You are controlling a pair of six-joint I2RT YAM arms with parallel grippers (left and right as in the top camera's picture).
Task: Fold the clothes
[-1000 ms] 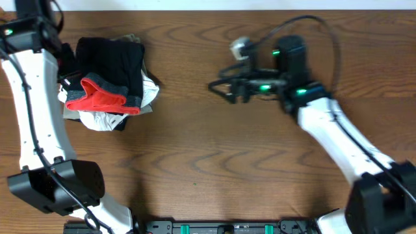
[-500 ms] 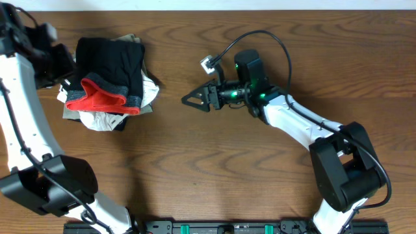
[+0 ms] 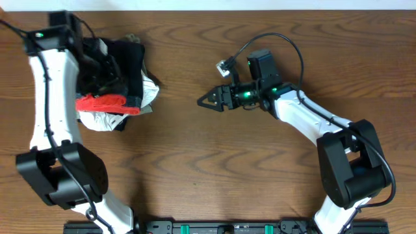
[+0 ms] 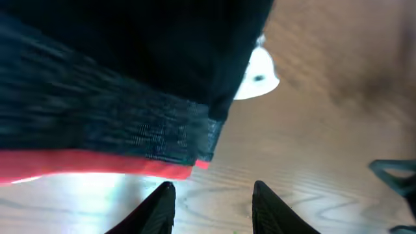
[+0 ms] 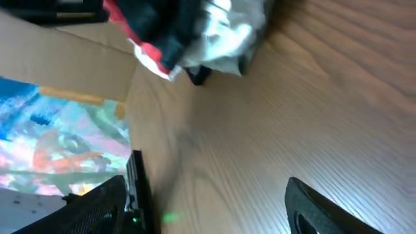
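Observation:
The clothes are black pants (image 3: pixel 132 64) with a grey waistband edged in red (image 3: pixel 101 103), lying bunched on a pile at the table's back left. My left gripper (image 3: pixel 107 77) hovers over this pile. In the left wrist view the black cloth (image 4: pixel 130 58) and its red edge (image 4: pixel 97 166) fill the top, and the left gripper (image 4: pixel 213 195) stands open just below the waistband with only bare surface between its fingers. My right gripper (image 3: pixel 209 101) is open at mid-table, pointing left toward the pile (image 5: pixel 175 32), well apart from it, and stands wide open (image 5: pixel 205 195).
Under the pants lie a white shirt (image 3: pixel 149 92) and a khaki garment (image 3: pixel 132 39). A black cable loop (image 3: pixel 260 42) arcs over the right arm. The table's back edge (image 3: pixel 208 9) runs close behind the pile.
My left arm has swung from the far left edge to over the pile. The right gripper went left toward the pile, then drew back slightly to the right.

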